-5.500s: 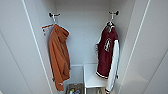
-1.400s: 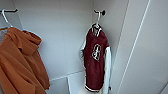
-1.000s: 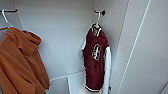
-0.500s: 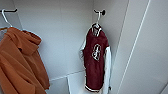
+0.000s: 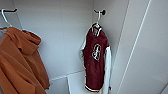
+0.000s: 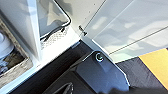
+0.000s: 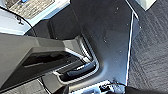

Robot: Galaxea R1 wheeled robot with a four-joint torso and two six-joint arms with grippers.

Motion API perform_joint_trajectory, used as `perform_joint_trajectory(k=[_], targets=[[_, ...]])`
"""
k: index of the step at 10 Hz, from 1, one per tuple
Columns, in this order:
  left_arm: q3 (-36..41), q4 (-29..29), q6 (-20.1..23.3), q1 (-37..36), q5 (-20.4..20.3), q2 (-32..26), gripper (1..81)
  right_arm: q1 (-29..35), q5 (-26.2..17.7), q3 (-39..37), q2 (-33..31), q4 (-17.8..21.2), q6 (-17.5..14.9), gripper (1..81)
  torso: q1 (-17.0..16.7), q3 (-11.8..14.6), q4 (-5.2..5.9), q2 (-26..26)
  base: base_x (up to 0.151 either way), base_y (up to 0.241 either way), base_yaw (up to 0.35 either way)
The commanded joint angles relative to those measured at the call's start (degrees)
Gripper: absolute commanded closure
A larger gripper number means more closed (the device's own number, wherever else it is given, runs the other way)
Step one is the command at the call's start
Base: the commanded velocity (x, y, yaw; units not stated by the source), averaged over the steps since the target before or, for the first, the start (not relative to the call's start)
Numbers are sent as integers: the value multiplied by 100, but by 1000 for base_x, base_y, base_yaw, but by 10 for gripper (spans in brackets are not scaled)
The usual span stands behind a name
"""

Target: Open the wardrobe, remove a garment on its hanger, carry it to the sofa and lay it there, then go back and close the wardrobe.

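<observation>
Down low, the left wrist view shows the bottom of the white cabinet with a woven basket (image 6: 53, 21) inside it, an open white door (image 6: 130, 32) beside it, and dark carpet with a yellow patch (image 6: 156, 66). The right wrist view shows dark grey carpet (image 7: 150, 57) under the robot's own body. I cannot tell if either hand is wide, narrow or holding something. Higher up, the head view looks into the open wardrobe (image 5: 62, 37). An orange hooded jacket (image 5: 20, 65) hangs close on the left. Farther back on the right, the maroon jacket (image 5: 96, 61) with white sleeves hangs on its thin white hanger (image 5: 98, 21) from a dark hook (image 5: 100, 11).
</observation>
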Motion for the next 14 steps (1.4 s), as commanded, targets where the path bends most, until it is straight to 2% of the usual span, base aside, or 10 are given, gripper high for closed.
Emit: perform_joint_trajectory(k=[1,4,7,10,14], targets=[[639,-208,-38,-1171,737,-311,10,199,-308,6,22,-56,-19,10,0,0,0,0,0,0,0],[1042,-507,-47,-1883,1290,-433,10,208,-325,23,48,-48,-19,10,5,-2,0,2,0,0,0],[1639,-770,-187,-2340,1422,-943,10,208,-334,-12,48,-48,-10,10,6,-5,0,4,0,0,0],[2527,-771,-442,-2561,1431,-1585,10,208,-343,-12,48,-48,-10,10,6,-7,0,4,0,0,0],[3276,-753,-811,-3034,1440,-1999,10,191,-343,-12,48,-48,-10,10,9,-11,0,6,0,0,0]])
